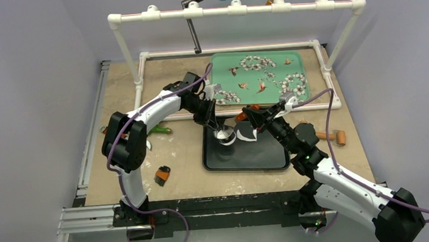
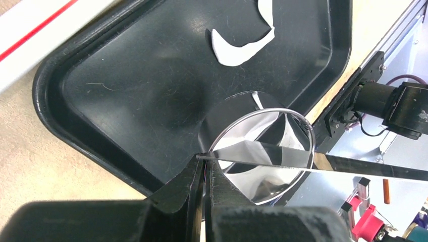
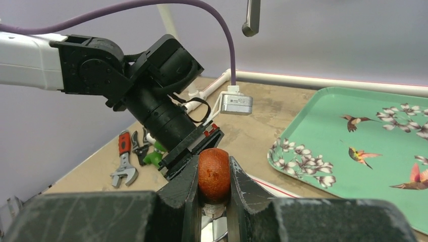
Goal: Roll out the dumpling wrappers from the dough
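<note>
1. Where a curved dough scrap (image 2: pixel 242 48) lies in the black tray (image 2: pixel 126 85), a round wrapper cannot be made out.
2. Near the scrap, a metal ring (image 2: pixel 262 151) is pinched tight by the left gripper (image 2: pixel 204 166).
3. A brown-handled spatula (image 3: pixel 213 176) is clamped by the right gripper (image 3: pixel 213 164).

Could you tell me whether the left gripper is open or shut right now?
Shut: the left gripper pinches the thin wall of the metal ring cutter, with a jaw pressed to each side.
</note>
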Robot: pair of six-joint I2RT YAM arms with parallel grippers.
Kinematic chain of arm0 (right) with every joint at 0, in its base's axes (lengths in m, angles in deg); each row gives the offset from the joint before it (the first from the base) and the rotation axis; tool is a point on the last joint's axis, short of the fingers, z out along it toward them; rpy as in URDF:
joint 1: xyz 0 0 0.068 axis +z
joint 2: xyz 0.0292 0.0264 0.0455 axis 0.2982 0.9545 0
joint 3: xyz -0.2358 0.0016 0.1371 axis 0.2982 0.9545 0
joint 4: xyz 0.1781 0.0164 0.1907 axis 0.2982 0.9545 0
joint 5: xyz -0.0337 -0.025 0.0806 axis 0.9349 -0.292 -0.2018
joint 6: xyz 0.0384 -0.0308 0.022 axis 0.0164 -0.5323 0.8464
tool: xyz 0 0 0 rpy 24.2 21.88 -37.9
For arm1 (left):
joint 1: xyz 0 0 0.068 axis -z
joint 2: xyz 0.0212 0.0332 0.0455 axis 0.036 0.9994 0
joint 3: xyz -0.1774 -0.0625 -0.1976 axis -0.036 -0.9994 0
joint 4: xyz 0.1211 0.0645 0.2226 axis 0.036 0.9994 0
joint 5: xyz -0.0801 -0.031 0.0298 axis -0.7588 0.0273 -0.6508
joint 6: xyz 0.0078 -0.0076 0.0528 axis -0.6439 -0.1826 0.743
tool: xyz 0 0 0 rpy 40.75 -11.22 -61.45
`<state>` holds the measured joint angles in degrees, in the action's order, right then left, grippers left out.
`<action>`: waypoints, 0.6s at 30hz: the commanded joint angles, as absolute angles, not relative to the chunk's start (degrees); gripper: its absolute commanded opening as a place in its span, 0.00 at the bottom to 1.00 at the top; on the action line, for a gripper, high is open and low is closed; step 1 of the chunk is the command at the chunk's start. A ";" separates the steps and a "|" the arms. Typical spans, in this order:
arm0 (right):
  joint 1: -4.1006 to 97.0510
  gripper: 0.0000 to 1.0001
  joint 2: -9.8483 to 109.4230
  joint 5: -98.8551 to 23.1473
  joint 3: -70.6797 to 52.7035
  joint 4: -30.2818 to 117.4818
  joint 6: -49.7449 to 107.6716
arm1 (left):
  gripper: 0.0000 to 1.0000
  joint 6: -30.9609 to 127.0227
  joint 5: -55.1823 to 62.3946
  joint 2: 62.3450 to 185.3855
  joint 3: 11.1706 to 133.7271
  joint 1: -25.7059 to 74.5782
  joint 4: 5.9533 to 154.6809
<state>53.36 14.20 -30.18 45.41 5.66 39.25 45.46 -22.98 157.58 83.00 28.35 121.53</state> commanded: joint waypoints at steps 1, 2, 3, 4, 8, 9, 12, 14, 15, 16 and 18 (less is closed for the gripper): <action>53.76 0.00 14.79 -28.69 41.72 1.33 42.62 | 0.00 47.00 -23.06 157.68 84.27 28.07 120.53; 53.74 0.00 14.72 -26.75 40.93 0.88 43.23 | 0.00 47.37 -22.64 157.82 83.77 28.08 120.31; 53.77 0.00 14.71 -25.87 40.23 0.21 43.80 | 0.00 47.65 -22.32 157.88 83.25 28.16 120.09; 53.82 0.00 14.88 -25.14 39.79 -0.52 44.03 | 0.00 47.82 -22.06 157.94 82.81 28.13 119.85; 53.82 0.00 15.72 -22.78 38.31 -0.37 44.49 | 0.00 48.70 -20.86 157.50 81.71 28.10 118.97; 53.82 0.00 15.99 -22.77 38.12 -0.10 44.18 | 0.00 48.90 -20.65 157.30 81.67 28.12 118.92; 53.82 0.00 16.78 -23.69 38.74 -0.01 44.05 | 0.00 49.67 -19.92 156.61 81.67 28.16 118.85; 53.74 0.00 17.23 -24.33 38.99 0.62 44.36 | 0.00 50.08 -19.44 156.15 81.92 28.10 118.91; 53.75 0.00 17.48 -24.73 39.22 1.01 44.25 | 0.00 50.19 -19.38 156.05 82.19 28.10 119.19; 53.76 0.00 17.79 -25.02 39.40 1.48 43.91 | 0.00 50.16 -19.60 155.95 82.50 28.10 119.41; 53.76 0.00 18.63 -25.28 40.56 1.34 43.31 | 0.00 50.12 -19.97 155.89 83.28 28.06 119.86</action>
